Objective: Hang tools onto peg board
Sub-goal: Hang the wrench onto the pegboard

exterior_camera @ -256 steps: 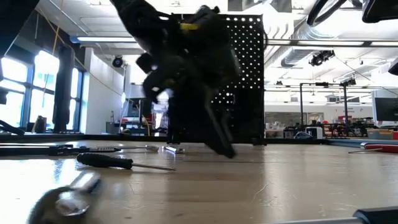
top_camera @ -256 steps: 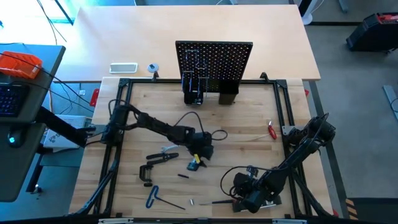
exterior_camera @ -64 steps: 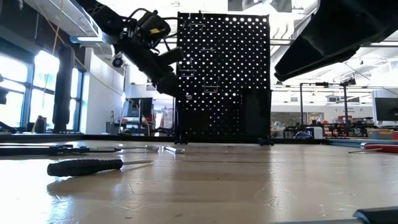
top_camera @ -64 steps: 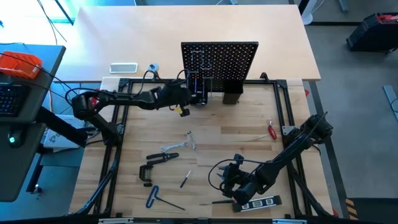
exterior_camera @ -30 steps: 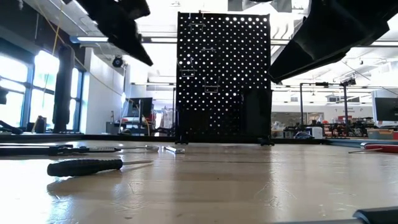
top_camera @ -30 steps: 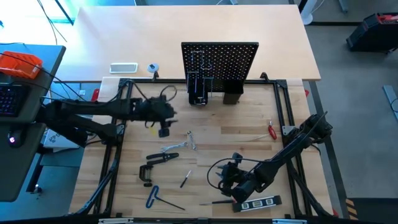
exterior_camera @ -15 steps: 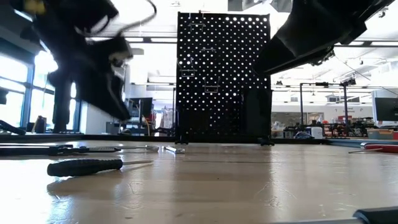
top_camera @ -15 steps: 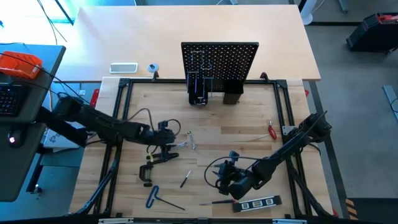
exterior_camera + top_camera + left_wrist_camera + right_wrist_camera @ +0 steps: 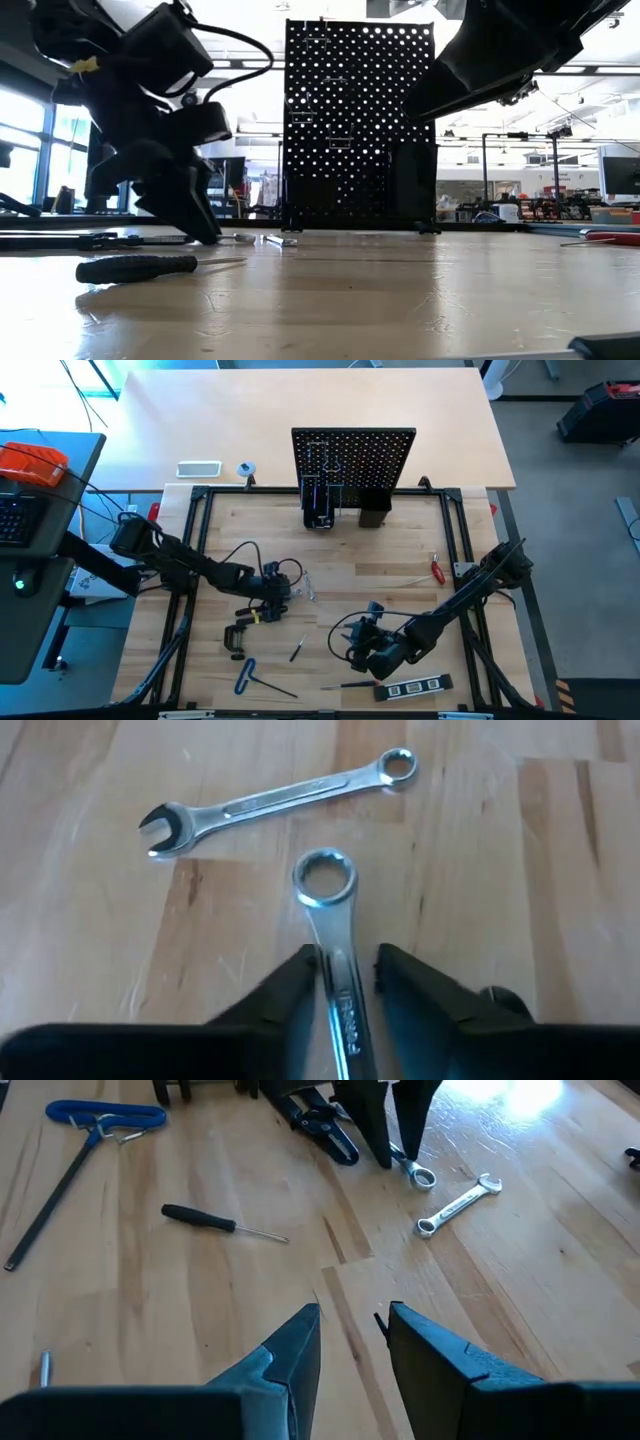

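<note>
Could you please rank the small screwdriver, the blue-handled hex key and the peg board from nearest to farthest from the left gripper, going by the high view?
From the left gripper:
1. Small screwdriver, toward the table's front edge.
2. Blue-handled hex key, front-left, past the screwdriver.
3. Peg board, upright at the table's back.

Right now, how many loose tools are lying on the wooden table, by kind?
Silver wrenches: 2
Small black-handled screwdrivers: 2
Black-handled pliers: 1
Black C-clamp: 1
Blue-handled hex key: 1
Black marked level: 1
Red-handled tool: 1
Total: 9
</note>
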Available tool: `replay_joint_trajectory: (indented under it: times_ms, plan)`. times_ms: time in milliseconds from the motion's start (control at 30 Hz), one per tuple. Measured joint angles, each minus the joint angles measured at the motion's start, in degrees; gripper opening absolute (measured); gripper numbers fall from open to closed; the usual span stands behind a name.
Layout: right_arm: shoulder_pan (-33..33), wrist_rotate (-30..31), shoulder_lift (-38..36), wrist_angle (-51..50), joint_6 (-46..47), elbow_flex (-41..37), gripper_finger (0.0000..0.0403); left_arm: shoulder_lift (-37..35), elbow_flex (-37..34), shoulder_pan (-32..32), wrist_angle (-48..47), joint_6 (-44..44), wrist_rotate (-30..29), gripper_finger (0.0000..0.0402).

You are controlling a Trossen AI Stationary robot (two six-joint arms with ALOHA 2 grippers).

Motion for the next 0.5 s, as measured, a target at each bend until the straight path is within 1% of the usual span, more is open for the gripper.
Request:
replay_joint_trajectory:
  times_ms: [100, 133, 333, 500]
  plan:
    - [-0.03, 0.22, 0.00, 0.04, -0.75, 0.00, 0.0115, -0.13, -0.01, 0.01, -0.20, 1.54, 0.91, 0.0031]
    - [-0.11, 0.43, 0.00, -0.01, -0.80, 0.00, 0.0115, -0.19, -0.04, 0.05, -0.20, 2.13, 1.29, 0.0021]
    - [-0.28, 1.15, 0.00, -0.02, -0.83, 0.00, 0.0115, -0.27, -0.11, 0.08, 0.15, 2.70, 1.81, 0.0020]
    - [-0.26, 1.23, 0.00, -0.02, -0.83, 0.00, 0.0115, -2.13, -0.28, 0.13, 1.12, 4.23, 3.47, 0.0018]
